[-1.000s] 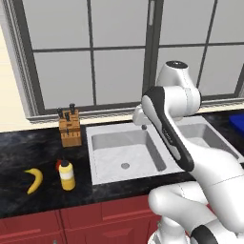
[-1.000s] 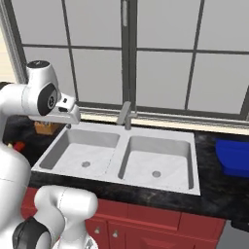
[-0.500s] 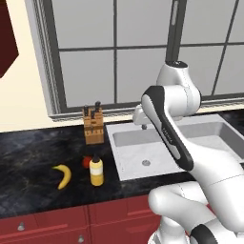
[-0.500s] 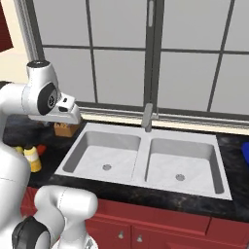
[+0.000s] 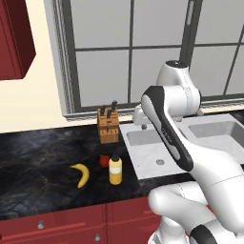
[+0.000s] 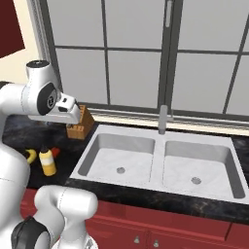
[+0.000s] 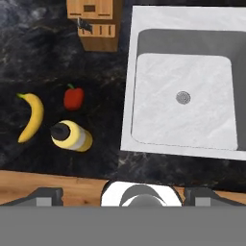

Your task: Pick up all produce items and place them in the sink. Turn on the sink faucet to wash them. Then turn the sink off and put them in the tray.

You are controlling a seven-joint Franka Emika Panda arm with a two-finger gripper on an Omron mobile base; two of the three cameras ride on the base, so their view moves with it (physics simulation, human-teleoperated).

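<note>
Whole scene slid right across both base views vs a sec ago: base driving left along counter [image 5: 38, 157], things themselves not moved. Banana [image 5: 82, 174] + red fruit [image 5: 104, 160] now nearer centre in left base view, on black counter left of sink [image 5: 143, 162], squeeze bottle [image 5: 115, 170] just beside fruit, knife block [image 5: 108, 126] behind. Gripper [image 7: 120, 194] wide apart, holding nothing, high above counter edge. Sink basins bare, faucet [image 6: 163, 119] off. No produce picked yet; base prob. lining up for first grab.
</note>
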